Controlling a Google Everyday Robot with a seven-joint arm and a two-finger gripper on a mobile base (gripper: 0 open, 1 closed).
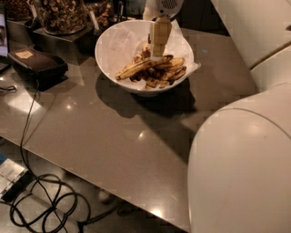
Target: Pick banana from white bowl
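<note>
The white bowl (111,43), lined with crinkled white paper, stands at the back middle of the grey table. Several brown-streaked bananas lie in it. The banana (136,68), the longest and slimmest one, lies across the pile from the left wall towards the middle. My gripper (158,51) hangs straight down from above into the bowl, its tip right at the banana's right end on top of the pile. I cannot tell whether it touches the banana. The shorter, darker bananas (166,75) lie under and to the right of it.
A black box (38,63) sits left of the bowl, with a cable running off the table's front edge to cables on the floor (41,207). Glass jars of nuts (59,13) stand behind. My white arm (241,168) fills the lower right.
</note>
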